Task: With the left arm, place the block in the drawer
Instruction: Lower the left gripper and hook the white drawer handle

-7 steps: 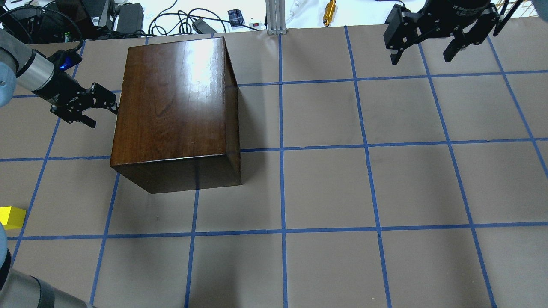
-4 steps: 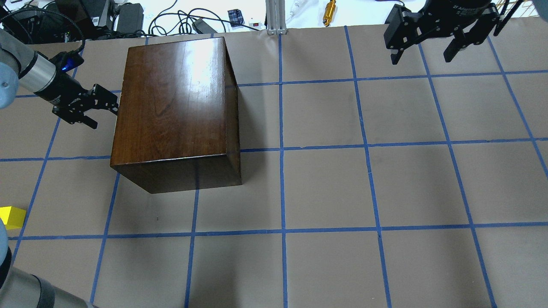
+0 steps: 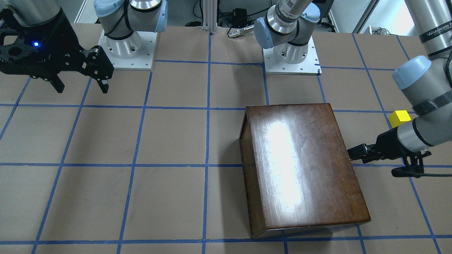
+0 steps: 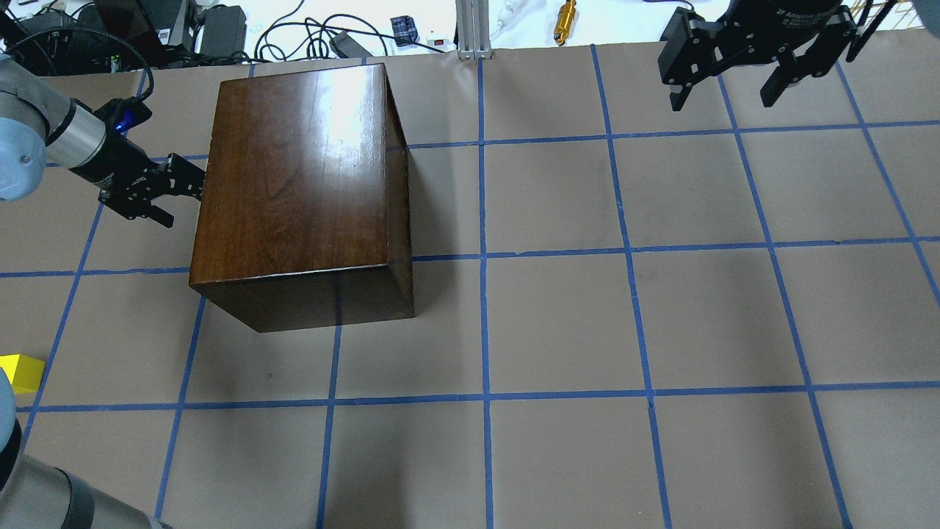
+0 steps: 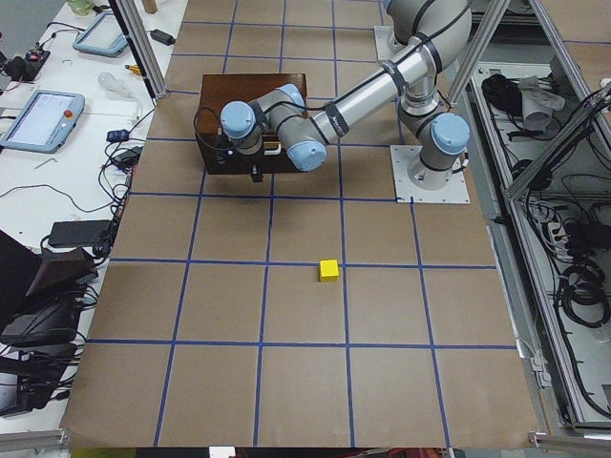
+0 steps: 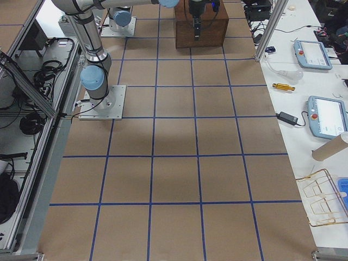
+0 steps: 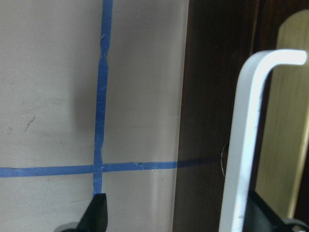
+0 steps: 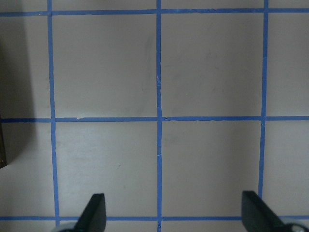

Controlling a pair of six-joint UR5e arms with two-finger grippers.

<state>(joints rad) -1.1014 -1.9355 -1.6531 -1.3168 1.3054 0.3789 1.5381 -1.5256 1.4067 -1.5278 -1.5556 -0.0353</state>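
Yellow small cube lies free toward left edge of surface. Left gripper fingers spread beside white handle on glossy dark-brown wooden box. Right gripper fingers spread, far-right corner.

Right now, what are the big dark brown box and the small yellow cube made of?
Dark brown box: varnished wood, showing grain and bright glare. Small yellow cube: perhaps plastic or painted wood; uniform matte colour, too small to tell.
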